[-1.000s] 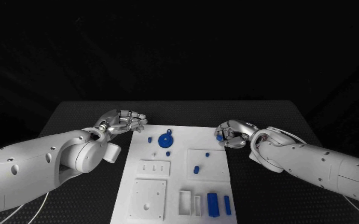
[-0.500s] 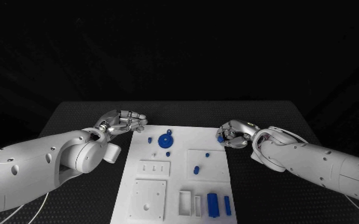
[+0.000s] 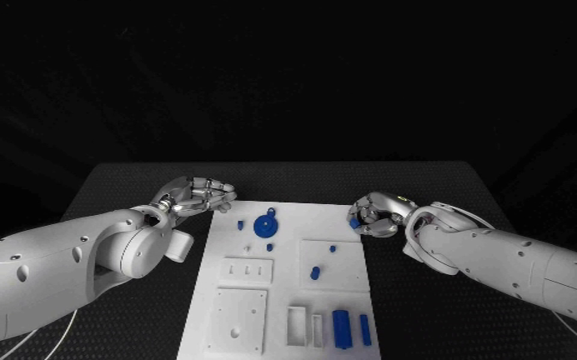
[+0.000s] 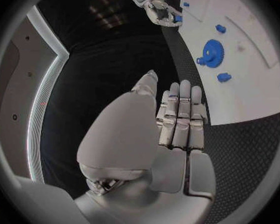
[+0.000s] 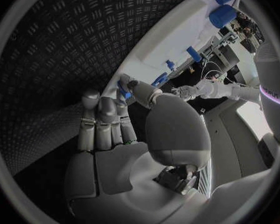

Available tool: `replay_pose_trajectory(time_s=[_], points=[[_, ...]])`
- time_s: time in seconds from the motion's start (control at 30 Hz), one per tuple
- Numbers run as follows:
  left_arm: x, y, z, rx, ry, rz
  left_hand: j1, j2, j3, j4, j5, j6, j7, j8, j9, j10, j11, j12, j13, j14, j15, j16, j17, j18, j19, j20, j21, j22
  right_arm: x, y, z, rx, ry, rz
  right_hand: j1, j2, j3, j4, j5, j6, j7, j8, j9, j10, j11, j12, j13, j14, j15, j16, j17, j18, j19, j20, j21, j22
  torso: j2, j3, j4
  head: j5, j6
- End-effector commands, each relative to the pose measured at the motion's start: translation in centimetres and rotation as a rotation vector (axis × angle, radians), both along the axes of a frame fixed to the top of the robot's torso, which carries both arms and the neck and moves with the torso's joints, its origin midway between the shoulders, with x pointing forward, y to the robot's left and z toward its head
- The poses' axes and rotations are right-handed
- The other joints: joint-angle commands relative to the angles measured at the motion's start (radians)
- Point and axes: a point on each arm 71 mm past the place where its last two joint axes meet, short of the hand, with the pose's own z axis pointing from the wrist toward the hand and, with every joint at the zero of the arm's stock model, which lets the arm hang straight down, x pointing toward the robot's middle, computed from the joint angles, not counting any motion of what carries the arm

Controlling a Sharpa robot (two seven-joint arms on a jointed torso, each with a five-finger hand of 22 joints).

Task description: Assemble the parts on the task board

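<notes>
The right hand (image 3: pixel 378 213) sits at the right edge of the white board (image 3: pixel 288 293), near its far corner, with its fingers curled in. In the right wrist view a small blue piece (image 5: pixel 124 91) is pinched between the thumb and the fingertips (image 5: pixel 94 100), and the head view shows the same blue speck at the hand's inner side, right over the board's edge. The left wrist view catches this hand from across the board, again with blue at its fingertips.

The left hand (image 3: pixel 196 195) rests over the black tabletop (image 3: pixel 132 178) just beside the board's far left corner. Its fingers (image 4: pixel 181 115) lie straight and pressed together side by side, with the thumb alongside, and nothing is in them.

On the board, a blue gear (image 3: pixel 267 226) lies near the far end, with a small blue peg (image 3: pixel 241 225) just to its left and another small blue bit (image 3: pixel 269 247) just nearer the robot. Further right there is a tiny blue piece (image 3: pixel 332 249) on a raised square panel, and a small upright blue piece (image 3: pixel 315 273) closer in. At the near end, two longer blue blocks (image 3: pixel 343 328) stand side by side next to white slotted holders. White raised plates with holes take up the near left part of the board.
</notes>
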Motion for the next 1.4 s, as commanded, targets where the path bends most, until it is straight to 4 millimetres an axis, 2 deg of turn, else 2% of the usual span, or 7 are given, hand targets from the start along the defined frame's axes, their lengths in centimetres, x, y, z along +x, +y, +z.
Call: replay_pose_trajectory(time_s=[0.03,0.17,0.37,1.0,1.07,1.27,1.4], points=[[0.0,-0.2,0.1,-0.004,-0.002,-0.015,-0.003,0.005,-0.005,0.001,-0.003,-0.002,0.007,-0.003,-0.001,-0.001,0.007,-0.006,-0.001,-0.003,0.005,-0.006,0.001,0.016,-0.007,0.001,0.004,0.021,-0.2,-0.1,-0.8,-0.019,0.042,0.004,-0.011,0.007,0.007,0.000,-0.002,0.024,0.010,0.013,0.003,-0.009,0.000,0.007,-0.002,-0.001,-0.003,0.007,0.002,0.013,-0.006,0.001,0.007,0.018,0.000,0.0005,-0.0001,0.000,-0.002],[-0.1,-0.2,0.1,-0.003,-0.001,-0.015,-0.003,0.005,-0.005,0.001,-0.003,-0.002,0.008,-0.003,-0.001,-0.001,0.007,-0.007,-0.001,-0.003,0.005,-0.006,0.001,0.016,-0.007,0.001,0.004,0.021,-0.2,0.0,-0.8,-0.015,0.043,0.008,-0.024,0.014,0.003,0.004,-0.001,0.045,0.012,0.025,0.009,-0.008,0.003,0.012,-0.003,0.000,-0.001,0.010,0.003,0.013,-0.004,0.000,0.011,0.018,0.000,0.0004,-0.0010,0.001,-0.001],[-0.1,-0.2,0.1,-0.001,-0.002,-0.016,-0.003,0.006,-0.005,0.000,-0.003,-0.002,0.008,-0.004,-0.001,-0.001,0.007,-0.007,-0.001,-0.003,0.005,-0.006,0.002,0.016,-0.007,0.001,0.004,0.021,-0.2,0.3,-0.8,-0.014,0.045,0.006,-0.067,0.038,-0.028,0.018,-0.002,0.088,0.002,0.050,0.022,0.001,-0.007,0.020,-0.009,0.007,-0.010,0.014,0.003,0.013,0.002,-0.005,0.020,0.016,0.000,-0.0002,-0.0002,0.001,-0.001],[-0.2,-0.2,0.1,0.004,-0.003,-0.025,-0.002,0.005,-0.004,0.000,-0.003,-0.001,0.007,-0.003,-0.001,0.000,0.006,-0.007,-0.001,-0.003,0.005,-0.007,0.002,0.016,-0.008,0.001,0.004,0.021,0.1,1.6,-0.3,-0.001,0.006,-0.042,-0.098,0.041,-0.065,0.028,-0.002,0.121,-0.015,0.071,0.041,0.046,-0.025,0.044,-0.015,0.033,-0.027,0.022,0.001,0.013,0.027,-0.023,0.032,0.010,0.000,-0.0012,0.0009,0.004,-0.002],[-0.2,-0.2,0.1,0.004,-0.002,-0.025,-0.002,0.006,-0.004,0.000,-0.003,-0.001,0.007,-0.003,0.000,0.000,0.006,-0.007,0.000,-0.003,0.005,-0.007,0.002,0.016,-0.008,0.001,0.004,0.021,0.0,1.9,-0.3,0.001,0.007,-0.040,-0.100,0.037,-0.062,0.031,-0.001,0.128,-0.018,0.075,0.045,0.085,-0.028,0.067,0.006,0.042,-0.030,0.026,0.001,0.013,0.036,-0.028,0.035,0.009,0.000,-0.0012,0.0014,0.004,-0.002],[-0.2,-0.2,0.1,0.005,-0.002,-0.025,-0.002,0.005,-0.004,0.000,-0.003,-0.001,0.007,-0.003,0.000,0.000,0.005,-0.007,0.000,-0.003,0.005,-0.007,0.002,0.016,-0.008,0.001,0.004,0.021,0.0,3.0,0.2,-0.013,-0.003,-0.024,-0.101,0.039,-0.047,0.031,-0.001,0.122,-0.017,0.069,0.050,0.305,-0.027,0.188,0.194,0.090,-0.029,0.071,0.057,0.013,0.062,-0.044,0.044,0.005,0.000,-0.0007,0.0013,0.006,-0.001],[-0.3,-0.3,0.1,0.010,0.001,-0.031,-0.002,0.005,-0.004,0.000,-0.003,0.000,0.007,-0.003,0.000,0.000,0.005,-0.007,0.000,-0.003,0.005,-0.007,0.002,0.016,-0.008,0.001,0.004,0.021,0.0,4.0,0.9,-0.031,-0.028,-0.022,-0.102,0.040,-0.045,0.030,-0.001,0.121,-0.017,0.068,0.051,0.326,-0.026,0.199,0.214,0.094,-0.028,0.077,0.064,0.013,0.066,-0.046,0.046,0.005,0.000,-0.0012,0.0014,0.006,0.000]])
